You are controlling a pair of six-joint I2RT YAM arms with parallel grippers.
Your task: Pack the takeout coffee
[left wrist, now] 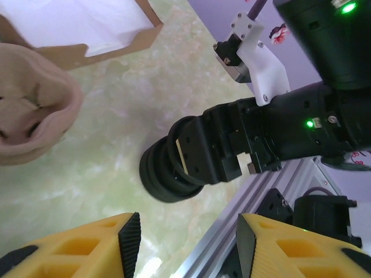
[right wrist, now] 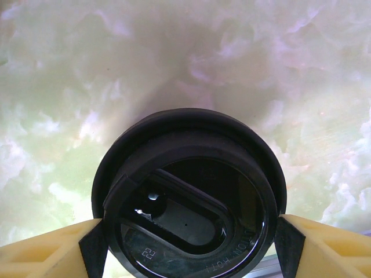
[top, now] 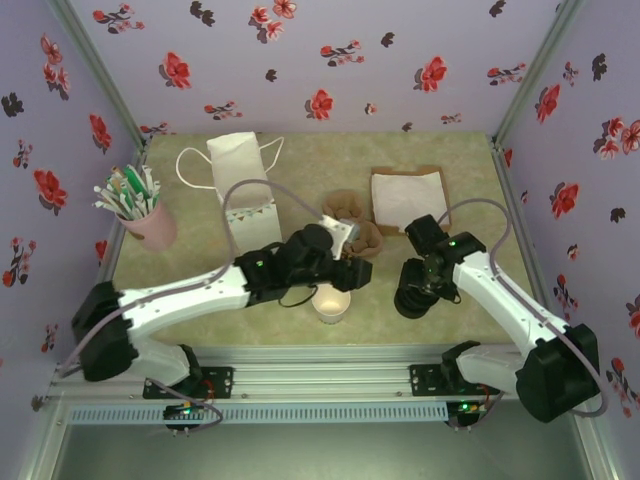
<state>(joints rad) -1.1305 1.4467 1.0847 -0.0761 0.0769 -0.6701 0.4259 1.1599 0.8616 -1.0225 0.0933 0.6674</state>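
At the front edge of the tabletop (top: 190, 250), my right jaws pinch the black lid (right wrist: 188, 220) while my left jaws hang open beside the lidless cup (top: 332, 303).

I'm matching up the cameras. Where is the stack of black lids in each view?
Top external: the stack of black lids is right of centre, under the right arm's wrist.
Left wrist: centre, seen from the side.
Right wrist: lower centre, seen from above.
Shared landmark: the right gripper, its fingers on either side of the stack.
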